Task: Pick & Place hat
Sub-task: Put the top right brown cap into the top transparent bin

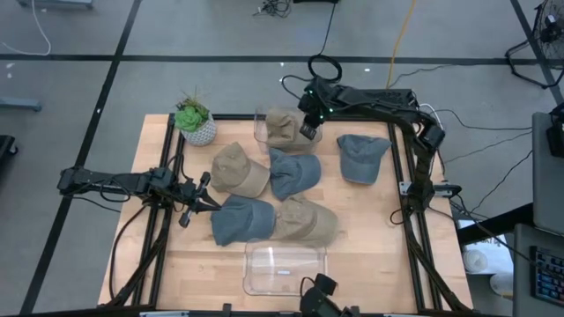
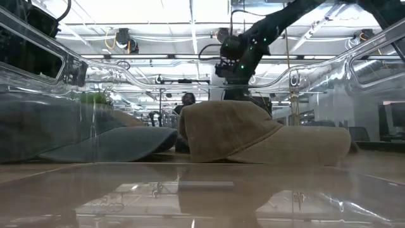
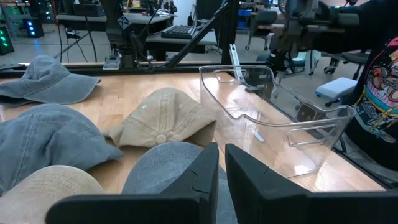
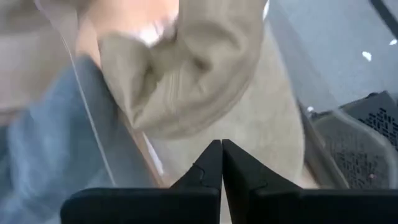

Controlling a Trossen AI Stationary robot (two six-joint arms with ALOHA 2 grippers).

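Six hats on table (image 1: 370, 255): one tan hat (image 1: 282, 128) in far clear bin (image 1: 260, 119) at 12 o'clock, under right gripper (image 1: 308, 130), fingers pressed together, empty. Left gripper (image 1: 207, 201) at 9 o'clock, tips nearly closed, touching blue hat (image 1: 242, 218), pinch unclear. Near bin (image 1: 284, 269) at 6 o'clock, nothing inside. Best next: confirm firm pinch on crown fabric, lift clear of neighbouring tan cap (image 1: 307, 220), then carry toward 6 o'clock bin.
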